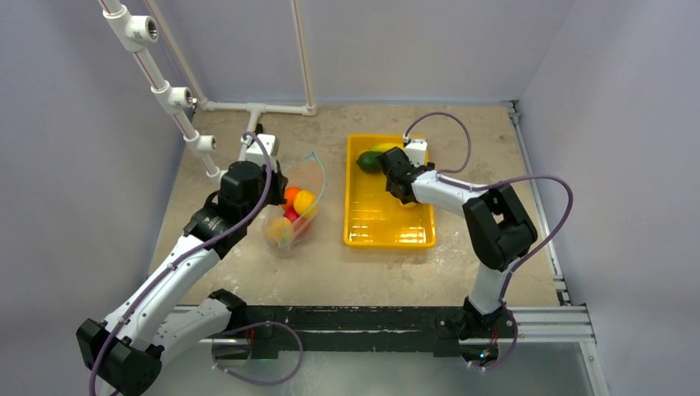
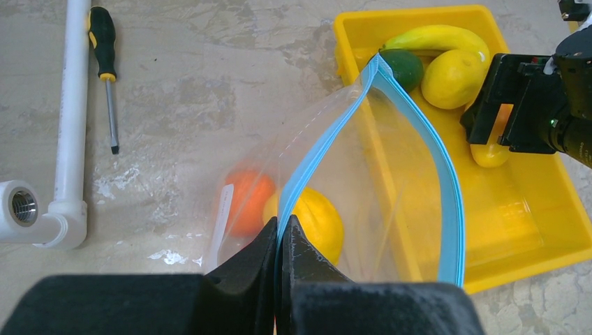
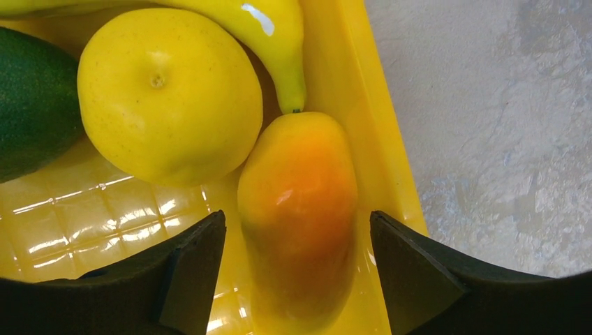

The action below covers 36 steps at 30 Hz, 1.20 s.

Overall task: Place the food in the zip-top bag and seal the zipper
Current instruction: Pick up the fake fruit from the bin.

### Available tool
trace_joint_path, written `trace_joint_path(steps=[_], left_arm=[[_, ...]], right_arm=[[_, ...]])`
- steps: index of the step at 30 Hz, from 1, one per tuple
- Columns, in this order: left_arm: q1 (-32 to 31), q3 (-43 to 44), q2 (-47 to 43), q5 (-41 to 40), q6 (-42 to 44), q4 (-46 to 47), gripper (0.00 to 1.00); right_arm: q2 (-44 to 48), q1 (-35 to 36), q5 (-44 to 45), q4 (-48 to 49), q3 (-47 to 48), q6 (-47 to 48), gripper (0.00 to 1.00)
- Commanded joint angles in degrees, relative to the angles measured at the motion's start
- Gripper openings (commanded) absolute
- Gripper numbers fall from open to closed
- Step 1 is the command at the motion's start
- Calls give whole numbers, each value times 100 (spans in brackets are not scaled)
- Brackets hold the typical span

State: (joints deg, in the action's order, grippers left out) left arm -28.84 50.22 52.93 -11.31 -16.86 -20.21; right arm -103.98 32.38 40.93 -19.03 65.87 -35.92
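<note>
The clear zip-top bag (image 1: 307,177) stands on the table left of the yellow tray, mouth open. My left gripper (image 2: 281,227) is shut on the teal-blue zipper (image 2: 331,139) at the near end of the mouth and holds it up. Inside the bag are an orange fruit (image 2: 248,199), a yellow lemon (image 2: 317,220), a red piece (image 1: 290,214) and a peach piece (image 1: 279,228). My right gripper (image 3: 297,218) is open in the tray, one finger on each side of an orange-yellow mango (image 3: 297,174). Beside the mango lie a round yellow fruit (image 3: 167,91), a banana (image 3: 258,28) and a dark green fruit (image 3: 31,105).
The yellow tray (image 1: 388,231) sits at the table's centre right, its right wall (image 3: 363,105) close to my right finger. A screwdriver (image 2: 105,63) and white pipes (image 2: 70,118) lie left of the bag. Walls close the left, back and right.
</note>
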Motion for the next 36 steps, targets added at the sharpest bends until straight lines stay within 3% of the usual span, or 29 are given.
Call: trace_joint_path(steps=[1, 7, 14, 17, 26, 36], left_arm=[[28, 8, 17, -49, 51, 236, 0], [28, 6, 21, -53, 51, 232, 0], [28, 14, 25, -49, 56, 235, 0], [28, 14, 23, -47, 51, 236, 0], [28, 15, 13, -33, 51, 235, 0], [28, 17, 12, -12, 51, 232, 0]], right_arm=[[-33, -92, 51, 260, -30, 126, 74], [-25, -108, -50, 341, -9, 209, 53], [32, -112, -241, 338, -22, 226, 18], [173, -115, -282, 288, 9, 218, 8], [952, -100, -563, 159, 271, 344, 1], [2116, 26, -1960, 630, 563, 762, 0]])
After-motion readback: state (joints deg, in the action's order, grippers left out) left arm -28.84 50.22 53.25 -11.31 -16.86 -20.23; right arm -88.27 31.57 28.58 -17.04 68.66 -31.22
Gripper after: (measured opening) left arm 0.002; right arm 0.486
